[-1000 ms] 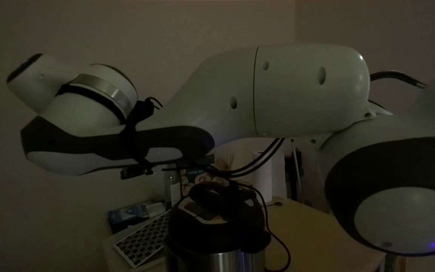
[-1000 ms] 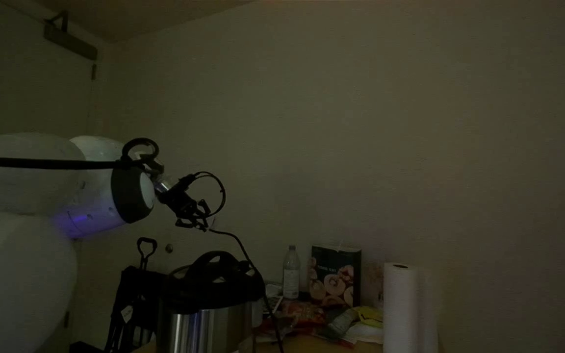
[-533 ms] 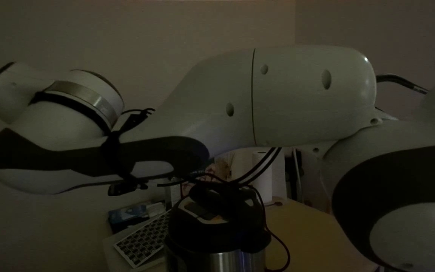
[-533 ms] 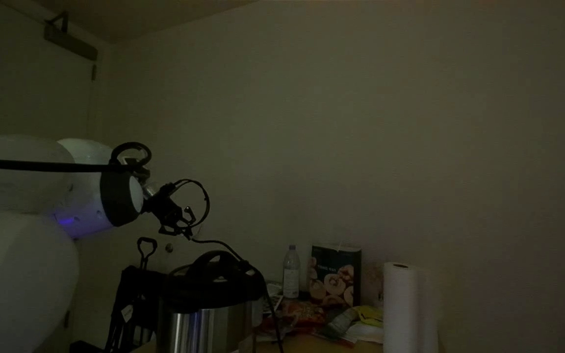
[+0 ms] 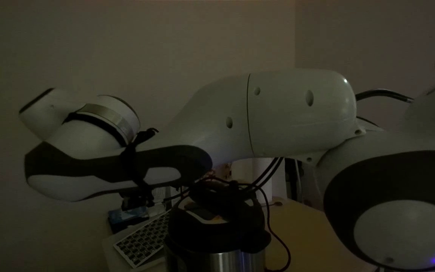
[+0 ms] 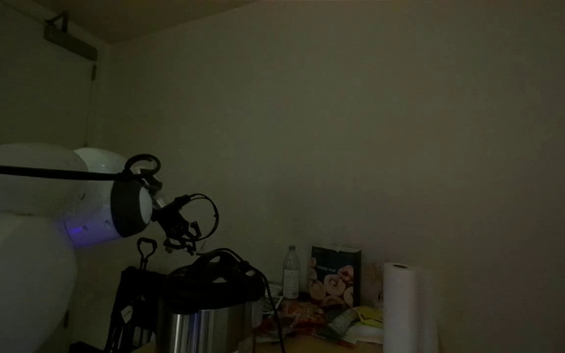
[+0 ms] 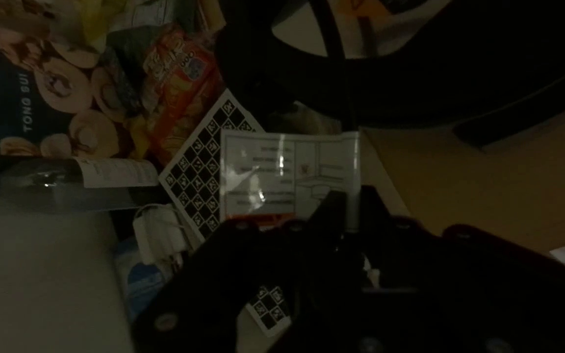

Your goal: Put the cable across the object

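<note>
The object is a pressure cooker with a steel body and black lid, in both exterior views [image 5: 236, 260] [image 6: 209, 326]; its dark lid fills the top right of the wrist view [image 7: 434, 93]. The cable is thin and black. It runs from my gripper [image 6: 182, 249] over the lid by the handle and down the far side [image 6: 275, 314], also seen in an exterior view [image 5: 281, 241]. In the wrist view my gripper [image 7: 352, 196] is shut on the cable [image 7: 332, 37] at its white label [image 7: 263, 171]. My fingertips are just above and beside the lid.
A bottle [image 6: 291, 277], a dark food box [image 6: 334, 279], snack bags [image 6: 304, 314] and a paper roll [image 6: 400, 309] stand behind the cooker. A checkered board [image 5: 144, 238] and a blue box [image 5: 127, 217] lie beside it on the table [image 5: 308, 234].
The arm and gripper have moved down, shifting back and then forward sideways. The held stretch of cable has dropped from above the lid to close along its handle.
</note>
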